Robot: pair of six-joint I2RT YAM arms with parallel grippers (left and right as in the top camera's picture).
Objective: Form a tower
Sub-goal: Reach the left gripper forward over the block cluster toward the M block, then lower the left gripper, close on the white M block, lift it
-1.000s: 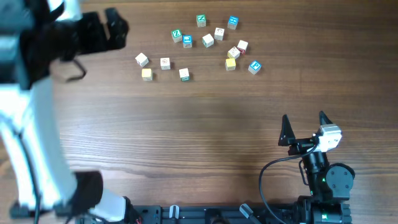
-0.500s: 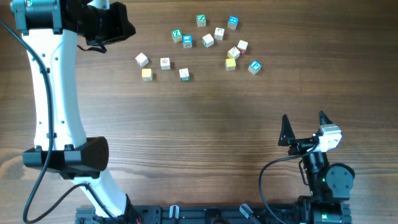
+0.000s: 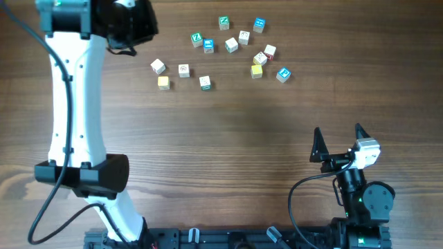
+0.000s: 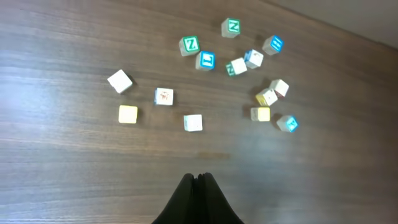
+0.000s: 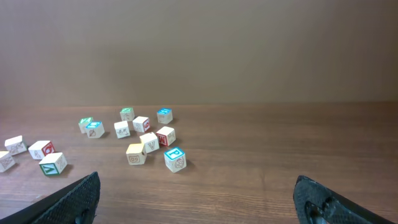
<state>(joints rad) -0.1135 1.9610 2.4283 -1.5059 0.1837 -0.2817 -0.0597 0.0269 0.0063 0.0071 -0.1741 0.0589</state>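
Note:
No tower is in view; several small wooden letter cubes (image 3: 231, 45) lie singly, scattered at the far middle of the table. Among them are a blue-faced "P" cube (image 3: 283, 75) (image 5: 175, 158) (image 4: 287, 123), a green "Z" cube (image 3: 196, 39) (image 4: 189, 44) and a plain yellow cube (image 3: 163, 82) (image 4: 127, 114). My left gripper (image 3: 137, 26) (image 4: 199, 179) hovers high at the far left, left of the cubes, shut on nothing. My right gripper (image 3: 338, 133) (image 5: 202, 198) rests near the front right, open and empty, facing the cubes from a distance.
The left arm's white links (image 3: 73, 104) span the left side of the table from the front edge to the far edge. The right arm's base and cable (image 3: 360, 200) sit at the front right. Bare wooden tabletop (image 3: 228, 152) lies between the cubes and the right gripper.
The left arm has swung right along the far edge, toward the cubes, and its jaws have come together. The right arm and the cubes have not moved.

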